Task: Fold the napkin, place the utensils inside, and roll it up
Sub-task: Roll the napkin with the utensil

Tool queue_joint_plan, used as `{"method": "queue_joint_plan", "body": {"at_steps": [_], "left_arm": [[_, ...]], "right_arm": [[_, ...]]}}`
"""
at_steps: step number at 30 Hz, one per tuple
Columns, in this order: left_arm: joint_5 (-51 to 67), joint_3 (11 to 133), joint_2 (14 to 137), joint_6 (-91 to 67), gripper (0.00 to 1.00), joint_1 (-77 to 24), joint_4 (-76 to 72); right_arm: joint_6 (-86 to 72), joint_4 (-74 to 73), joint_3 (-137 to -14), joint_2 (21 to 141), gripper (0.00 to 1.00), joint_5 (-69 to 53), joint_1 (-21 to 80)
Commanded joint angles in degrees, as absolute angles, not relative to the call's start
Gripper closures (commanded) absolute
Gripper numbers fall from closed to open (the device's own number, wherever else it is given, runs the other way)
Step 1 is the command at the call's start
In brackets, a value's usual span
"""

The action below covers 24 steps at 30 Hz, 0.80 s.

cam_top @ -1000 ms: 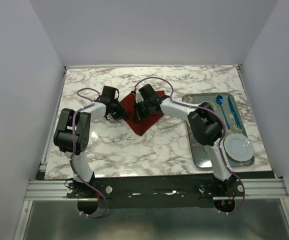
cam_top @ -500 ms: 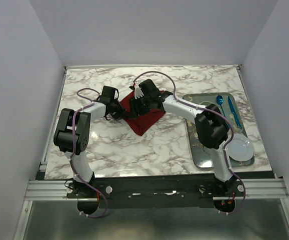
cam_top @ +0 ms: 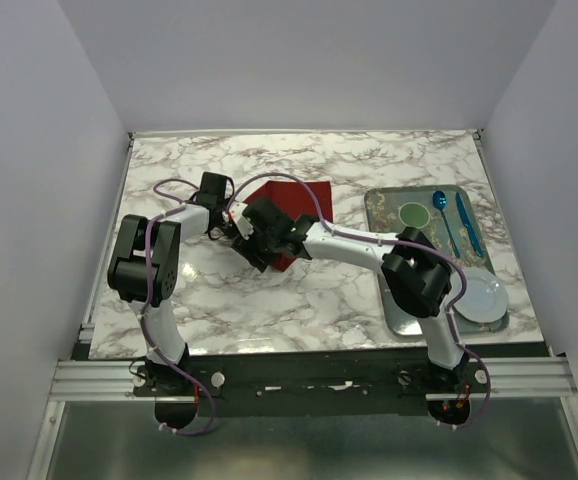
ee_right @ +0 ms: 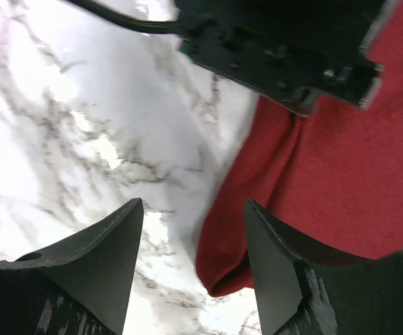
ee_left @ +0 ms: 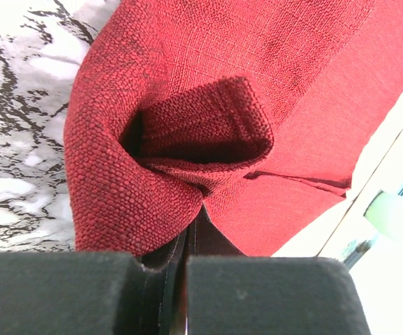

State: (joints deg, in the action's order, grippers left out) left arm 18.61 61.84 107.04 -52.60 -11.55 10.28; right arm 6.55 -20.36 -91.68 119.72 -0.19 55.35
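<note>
The dark red napkin (cam_top: 304, 205) lies partly spread on the marble, reaching toward the far right. My left gripper (cam_top: 234, 224) sits at its left edge, shut on a bunched fold of the napkin (ee_left: 257, 84), which curls over just ahead of the closed left gripper (ee_left: 186, 244). My right gripper (cam_top: 252, 244) hovers at the napkin's near-left corner. In the right wrist view the right gripper (ee_right: 193, 209) is open, and the rounded edge of the napkin (ee_right: 306, 181) lies by the right finger, unheld. No gold utensils can be made out.
At the right a metal tray (cam_top: 424, 190) holds a green dish (cam_top: 414, 213), a blue spoon (cam_top: 441, 205), a second blue piece (cam_top: 466, 222) and a white plate (cam_top: 479, 296). The right arm (cam_top: 414, 270) crosses the tray's near left. The left gripper's body (ee_right: 285, 49) is close ahead of the right fingers.
My right gripper opened and let go of the napkin, then moved a short way to its near-left corner. More of the napkin now shows toward the far right. The left gripper kept its hold.
</note>
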Motion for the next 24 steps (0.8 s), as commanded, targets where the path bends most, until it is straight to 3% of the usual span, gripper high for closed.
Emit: {"method": "queue_joint_plan", "body": {"at_steps": [1, 11, 24], "left_arm": [[17.1, 58.3, 110.9, -51.4, 0.95, -11.5, 15.5], [17.1, 58.7, 110.1, -50.5, 0.96, -10.6, 16.3], [17.3, 58.8, 110.2, -50.1, 0.96, -10.0, 16.5]], "right_arm": [[6.9, -21.6, -94.9, 123.1, 0.34, 5.4, 54.2], [3.5, -23.9, -98.5, 127.7, 0.44, 3.3, 54.2], [-2.0, -25.6, -97.3, 130.0, 0.42, 3.4, 51.8]]}}
